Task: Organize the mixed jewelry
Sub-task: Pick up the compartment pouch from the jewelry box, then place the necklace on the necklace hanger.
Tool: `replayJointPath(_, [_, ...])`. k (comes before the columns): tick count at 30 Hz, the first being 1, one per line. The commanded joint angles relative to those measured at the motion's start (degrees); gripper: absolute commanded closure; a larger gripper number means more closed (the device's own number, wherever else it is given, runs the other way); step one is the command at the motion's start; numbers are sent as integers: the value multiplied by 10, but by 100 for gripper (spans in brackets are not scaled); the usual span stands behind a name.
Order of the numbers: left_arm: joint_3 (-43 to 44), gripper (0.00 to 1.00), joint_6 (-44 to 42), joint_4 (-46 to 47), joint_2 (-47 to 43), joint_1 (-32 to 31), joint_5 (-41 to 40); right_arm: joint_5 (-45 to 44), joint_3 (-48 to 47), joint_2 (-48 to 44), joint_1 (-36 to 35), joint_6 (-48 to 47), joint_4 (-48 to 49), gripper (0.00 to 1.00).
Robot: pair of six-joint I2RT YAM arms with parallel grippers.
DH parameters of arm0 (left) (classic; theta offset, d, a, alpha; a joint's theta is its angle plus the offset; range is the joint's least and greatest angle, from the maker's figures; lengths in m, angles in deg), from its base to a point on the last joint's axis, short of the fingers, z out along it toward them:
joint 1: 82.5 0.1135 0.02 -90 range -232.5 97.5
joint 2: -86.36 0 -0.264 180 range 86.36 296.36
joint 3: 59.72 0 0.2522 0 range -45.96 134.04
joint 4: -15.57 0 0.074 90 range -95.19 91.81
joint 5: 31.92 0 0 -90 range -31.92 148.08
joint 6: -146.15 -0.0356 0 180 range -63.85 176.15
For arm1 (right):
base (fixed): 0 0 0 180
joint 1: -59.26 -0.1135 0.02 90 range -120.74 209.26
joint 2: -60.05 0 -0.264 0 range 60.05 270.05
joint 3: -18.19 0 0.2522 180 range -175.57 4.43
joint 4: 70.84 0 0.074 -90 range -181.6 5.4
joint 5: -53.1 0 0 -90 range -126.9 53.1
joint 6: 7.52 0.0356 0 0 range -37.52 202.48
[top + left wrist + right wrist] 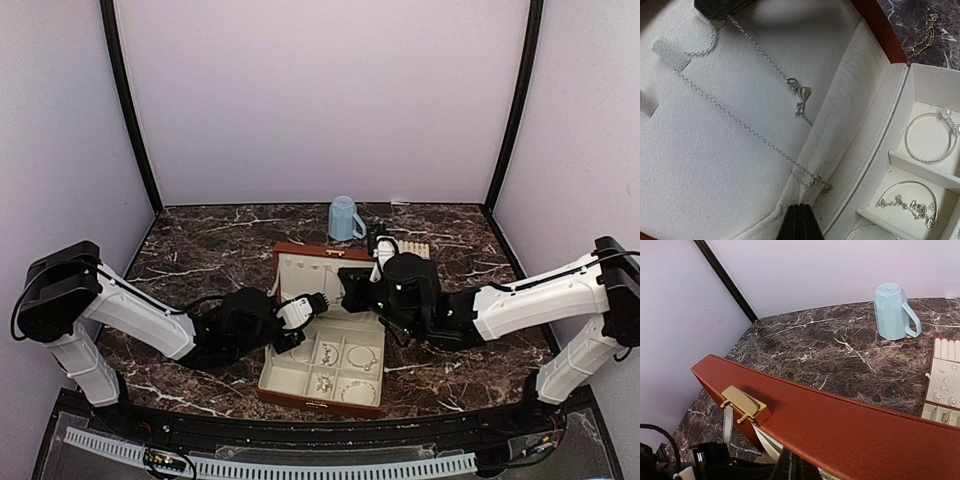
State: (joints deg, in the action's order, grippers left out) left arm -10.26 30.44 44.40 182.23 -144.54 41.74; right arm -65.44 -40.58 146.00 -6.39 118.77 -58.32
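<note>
The reddish-brown box (300, 250) stands open, its cream-lined lid upright. A thin silver necklace (800, 92) with a small pendant drapes across the lid lining (715, 150). Its upper end runs under my right gripper (720, 6), which is shut on the chain at the lid's top edge (840, 415). My left gripper (800, 222) is shut, its tips against the lining's folded lower edge, just below the necklace clasp (815, 181). Bracelets lie in the box's compartments: a pearl one (930, 137) and a charm one (910, 202). Other pieces (362, 357) glint in the top view.
A blue mug (345, 218) stands upside down behind the box. To the right of the box lies a cream slotted tray (942, 385) with small earrings. Another fine chain (922, 40) lies on the marble beside the box. Both arms (150, 320) meet over the box.
</note>
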Motion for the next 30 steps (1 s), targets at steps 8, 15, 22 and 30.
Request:
replayJointPath(8, [-18,100,14,-41,-38,-11,20,7,-4,33,-4,6,14,100])
replayJointPath(15, [-14,100,15,-41,-37,-12,16,9,-8,30,-4,8,2,100])
replayJointPath(22, [-12,84,30,-32,-45,-12,3,12,-9,18,-3,13,-11,88])
replayJointPath(30, [-11,71,52,-56,-88,-12,17,20,2,-10,-4,20,-25,82])
